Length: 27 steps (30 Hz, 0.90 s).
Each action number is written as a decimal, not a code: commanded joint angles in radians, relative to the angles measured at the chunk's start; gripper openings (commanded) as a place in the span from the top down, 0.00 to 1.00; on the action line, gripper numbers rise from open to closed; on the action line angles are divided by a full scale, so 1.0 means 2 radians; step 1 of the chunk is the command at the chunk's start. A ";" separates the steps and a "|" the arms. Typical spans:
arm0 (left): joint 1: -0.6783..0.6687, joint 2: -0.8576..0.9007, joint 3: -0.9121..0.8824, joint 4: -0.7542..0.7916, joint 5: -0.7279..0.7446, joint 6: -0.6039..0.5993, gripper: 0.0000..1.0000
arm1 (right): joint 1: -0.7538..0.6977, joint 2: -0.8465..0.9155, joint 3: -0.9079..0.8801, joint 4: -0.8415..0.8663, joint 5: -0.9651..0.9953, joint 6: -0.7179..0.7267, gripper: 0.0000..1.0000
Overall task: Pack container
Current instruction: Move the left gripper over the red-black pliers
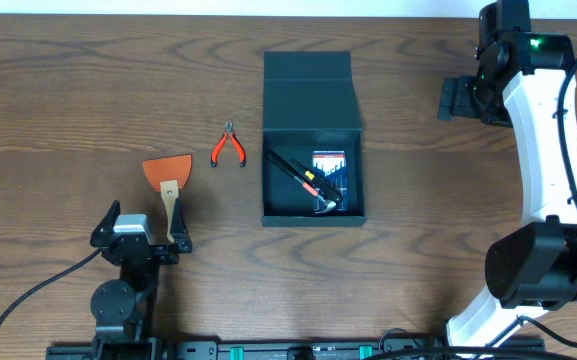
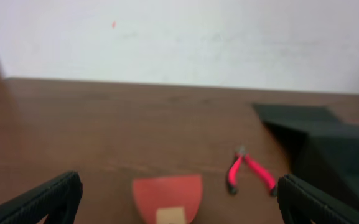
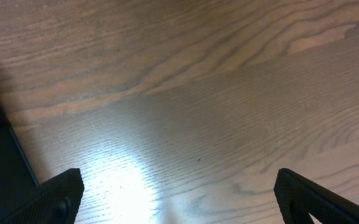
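The container (image 1: 313, 218) sits mid-table, lid folded back so tools can drop straight in; a few lie inside. Pliers (image 1: 229, 147) and scraper (image 1: 168, 175) lie to its left near the left gripper (image 1: 140, 230), whose fingers are apart, so they are probably the next pick. The right gripper (image 1: 451, 99), also spread and empty, hangs clear.

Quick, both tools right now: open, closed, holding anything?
Left tool: open, holding nothing.
Right tool: open, holding nothing.
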 commanded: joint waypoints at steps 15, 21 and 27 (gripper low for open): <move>0.001 0.400 0.464 -0.259 0.100 0.013 0.01 | -0.002 0.000 -0.003 -0.001 0.000 0.004 0.01; 0.001 0.645 0.647 -0.455 0.099 0.035 0.01 | -0.002 0.000 -0.003 -0.001 0.000 0.004 0.01; 0.001 0.781 0.680 -0.458 0.103 -0.009 0.02 | -0.002 0.000 -0.003 -0.001 0.000 0.004 0.01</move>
